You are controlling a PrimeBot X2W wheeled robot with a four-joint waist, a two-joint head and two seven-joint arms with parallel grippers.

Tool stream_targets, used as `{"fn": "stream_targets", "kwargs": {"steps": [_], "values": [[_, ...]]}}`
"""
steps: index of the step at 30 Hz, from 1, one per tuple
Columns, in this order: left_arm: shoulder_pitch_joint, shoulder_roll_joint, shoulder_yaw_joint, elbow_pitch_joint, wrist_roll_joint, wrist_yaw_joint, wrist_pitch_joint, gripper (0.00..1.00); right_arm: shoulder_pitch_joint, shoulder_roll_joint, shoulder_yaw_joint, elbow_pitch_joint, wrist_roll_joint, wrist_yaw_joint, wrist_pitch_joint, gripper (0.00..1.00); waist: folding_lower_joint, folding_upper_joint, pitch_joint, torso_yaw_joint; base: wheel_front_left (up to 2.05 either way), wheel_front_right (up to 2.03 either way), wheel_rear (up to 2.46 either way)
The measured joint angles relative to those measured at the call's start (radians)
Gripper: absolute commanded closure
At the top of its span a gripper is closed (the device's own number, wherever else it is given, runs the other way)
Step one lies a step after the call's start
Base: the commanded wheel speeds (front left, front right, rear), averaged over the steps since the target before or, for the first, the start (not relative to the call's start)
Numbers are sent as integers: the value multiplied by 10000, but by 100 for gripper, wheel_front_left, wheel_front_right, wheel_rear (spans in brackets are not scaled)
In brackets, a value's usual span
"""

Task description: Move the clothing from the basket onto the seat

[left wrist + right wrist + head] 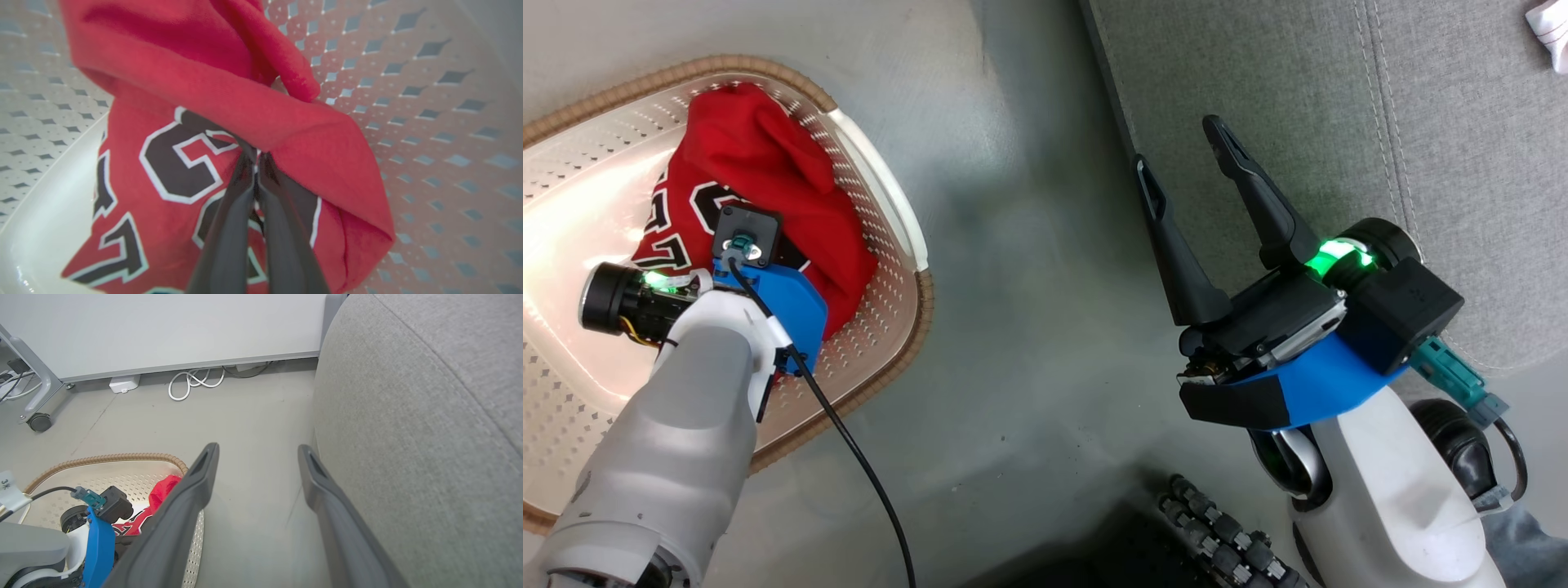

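Observation:
The clothing [768, 155], a crumpled red jersey with black-and-white numerals, lies in the cream perforated basket [886, 196] at the left. My left arm reaches down into the basket. In the left wrist view my left gripper [256, 157] is shut on a fold of the jersey [196, 81], just above the numerals, with the basket wall [429, 102] behind. My right gripper [1176, 143] stands open and holds nothing, over the floor beside the light-grey seat [1298, 98]. The right wrist view shows that gripper [257, 448] between the basket's brown rim [102, 458] and the seat's rounded edge [408, 416].
A strip of grey floor [1029, 245] separates basket and seat. A white crumpled item [1552, 24] lies on the seat at the far right. By the wall panel are a coiled white cable [192, 381] and a castor [39, 421]. My wheeled base [1217, 539] is below.

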Motion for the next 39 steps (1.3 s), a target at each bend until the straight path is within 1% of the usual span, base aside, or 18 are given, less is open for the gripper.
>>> {"fn": "stream_targets", "kwargs": {"steps": [11, 15, 19, 24, 26, 33, 39], "values": [[-77, -194, -90, 111, -136, -167, -12, 100, -14, 0, -10, 50, -6, 0, 0, 0, 0, 0, -207, 138, 0, 0, 0], [24, -303, -88, 130, -249, -192, -192, 100, -34, 0, -10, 81, -35, 0, 0, 0, 0, 0, -445, 243, 0, 0, 0], [187, -502, -58, 142, -389, -339, -360, 100, -50, 0, -65, 138, -123, 0, 0, 0, 0, 0, -804, 402, 0, 0, 0], [508, -790, -58, 142, -539, -531, -579, 100, -41, 4, -138, 295, -305, 0, 0, 0, 0, 0, -1435, 697, 0, 0, 0], [657, -918, -52, 109, -614, -698, -662, 100, -24, 4, -153, 357, -401, 0, 0, 0, 0, 0, -1748, 828, 0, 0, 0], [1201, -1191, -46, -134, -823, -1060, -876, 100, 157, 8, -236, 690, -702, 0, -2, 0, -1, 0, -2990, 1285, 0, 0, 0], [1835, -1398, -31, -673, -974, -1225, -917, 100, 546, 12, -326, 1026, -836, 0, 17, 0, -1, 0, -4151, 1669, 0, 0, 0]]}}
